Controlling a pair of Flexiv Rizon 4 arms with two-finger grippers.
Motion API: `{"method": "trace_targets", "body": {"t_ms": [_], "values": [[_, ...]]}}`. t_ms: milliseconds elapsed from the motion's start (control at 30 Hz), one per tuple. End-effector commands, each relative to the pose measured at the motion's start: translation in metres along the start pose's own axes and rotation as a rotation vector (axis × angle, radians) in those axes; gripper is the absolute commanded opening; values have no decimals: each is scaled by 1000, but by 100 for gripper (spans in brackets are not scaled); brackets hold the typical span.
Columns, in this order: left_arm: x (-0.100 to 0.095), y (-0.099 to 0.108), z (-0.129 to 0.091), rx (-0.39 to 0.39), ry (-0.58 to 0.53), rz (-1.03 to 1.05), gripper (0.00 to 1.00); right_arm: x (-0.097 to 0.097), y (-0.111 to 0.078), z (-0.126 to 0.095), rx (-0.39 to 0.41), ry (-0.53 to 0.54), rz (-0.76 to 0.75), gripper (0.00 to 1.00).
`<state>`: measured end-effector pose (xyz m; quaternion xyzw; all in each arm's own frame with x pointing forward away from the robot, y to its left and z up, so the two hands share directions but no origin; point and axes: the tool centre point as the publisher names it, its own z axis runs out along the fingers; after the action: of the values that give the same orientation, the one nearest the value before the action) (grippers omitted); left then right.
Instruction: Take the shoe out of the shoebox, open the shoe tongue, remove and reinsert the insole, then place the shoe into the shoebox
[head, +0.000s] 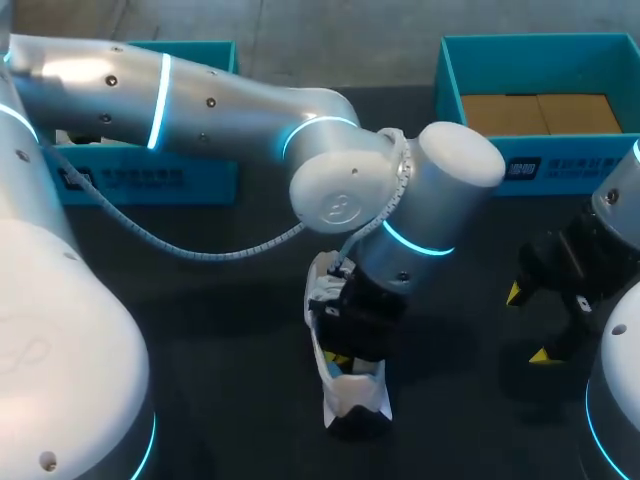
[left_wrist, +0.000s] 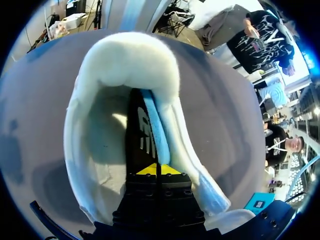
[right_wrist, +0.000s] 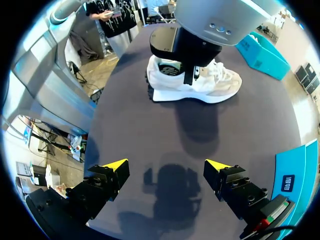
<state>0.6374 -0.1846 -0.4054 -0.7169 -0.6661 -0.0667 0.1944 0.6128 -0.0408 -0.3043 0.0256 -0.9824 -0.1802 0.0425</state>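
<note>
A white shoe (head: 350, 395) lies on the dark table near the middle, seen also in the right wrist view (right_wrist: 215, 85). My left gripper (head: 352, 340) reaches down into its opening. In the left wrist view the shoe's white padded collar (left_wrist: 125, 55) rings the gripper (left_wrist: 158, 170), whose yellow tips are pressed together on a thin black insole (left_wrist: 140, 132) with a blue underside, standing on edge inside the shoe. My right gripper (head: 528, 325) hovers over bare table to the right of the shoe, fingers wide apart (right_wrist: 166, 167) with nothing between them. An open teal shoebox (head: 455, 75) stands at the back right.
A second teal box (head: 150, 175) stands at the back left, partly behind my left arm. The left arm's forearm spans the table from the left to the middle. Dark tabletop (right_wrist: 180, 135) lies between the right gripper and the shoe.
</note>
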Motion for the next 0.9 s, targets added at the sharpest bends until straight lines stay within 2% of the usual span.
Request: {"method": "trace_targets", "body": {"t_ms": [33, 533, 667, 900], "values": [[-1, -3, 28, -19, -69, -22, 0, 1, 0, 1, 2, -2, 1, 100], [-17, -3, 43, -15, -178, -81, 0, 1, 0, 1, 2, -2, 1, 100], [-16, -2, 29, -11, -243, -104, 0, 1, 0, 1, 2, -2, 1, 100], [2, -8, -2, -29, -258, -78, 0, 1, 0, 1, 2, -2, 1, 100]]}}
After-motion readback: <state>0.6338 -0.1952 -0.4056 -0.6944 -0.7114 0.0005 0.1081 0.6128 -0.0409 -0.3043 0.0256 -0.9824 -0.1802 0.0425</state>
